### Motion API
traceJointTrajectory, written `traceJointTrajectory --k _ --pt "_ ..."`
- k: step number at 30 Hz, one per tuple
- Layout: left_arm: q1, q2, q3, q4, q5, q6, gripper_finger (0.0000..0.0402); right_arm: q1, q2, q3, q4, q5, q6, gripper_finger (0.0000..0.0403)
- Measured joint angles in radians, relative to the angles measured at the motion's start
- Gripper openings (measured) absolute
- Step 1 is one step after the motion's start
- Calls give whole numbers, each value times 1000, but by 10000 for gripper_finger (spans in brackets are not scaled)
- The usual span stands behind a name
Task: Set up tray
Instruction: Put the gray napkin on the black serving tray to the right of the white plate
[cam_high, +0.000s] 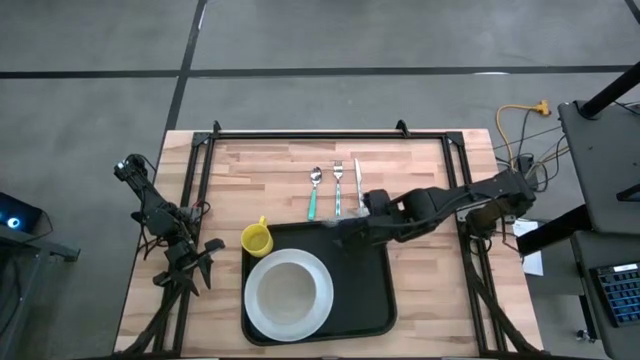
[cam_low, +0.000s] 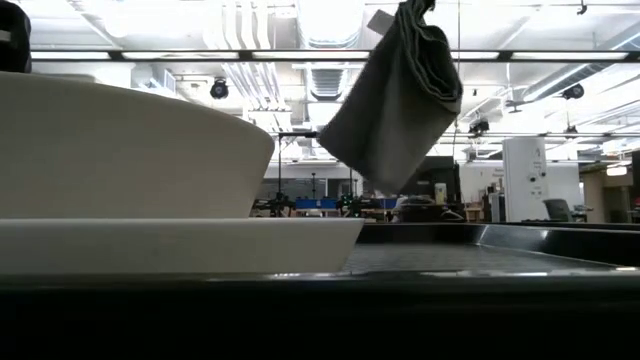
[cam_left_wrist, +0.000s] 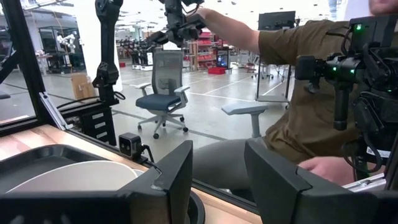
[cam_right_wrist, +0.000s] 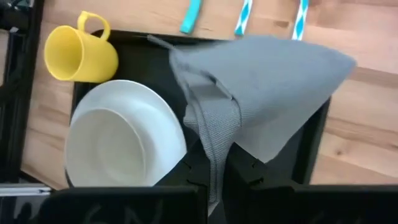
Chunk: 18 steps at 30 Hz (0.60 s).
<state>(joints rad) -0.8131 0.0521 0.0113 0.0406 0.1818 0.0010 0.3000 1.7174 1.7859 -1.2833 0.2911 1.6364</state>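
- Two arms are at the desk (cam_high: 420, 160). The right hand (cam_high: 340, 228) pinches a grey napkin (cam_right_wrist: 261, 93), which hangs over the far right corner of the tray (cam_high: 375, 290).
- The black tray sits at the near middle of the desk. It looks stiff, flat and a bit slippery. Its raised rim looks like the best place to grab it.
- A white plate (cam_high: 288, 292) lies in the tray, so it could slide if the tray tips.
- A yellow cup (cam_high: 257, 238) is at the tray's far left corner.
- The left hand (cam_high: 195, 262) waits by the desk's left edge, partly open and holding nothing.
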Motion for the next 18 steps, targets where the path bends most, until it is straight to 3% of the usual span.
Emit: traceJointTrajectory --k 18 --pt "0 0 0 0 0 0 132 -31 116 9 -39 0 169 8"
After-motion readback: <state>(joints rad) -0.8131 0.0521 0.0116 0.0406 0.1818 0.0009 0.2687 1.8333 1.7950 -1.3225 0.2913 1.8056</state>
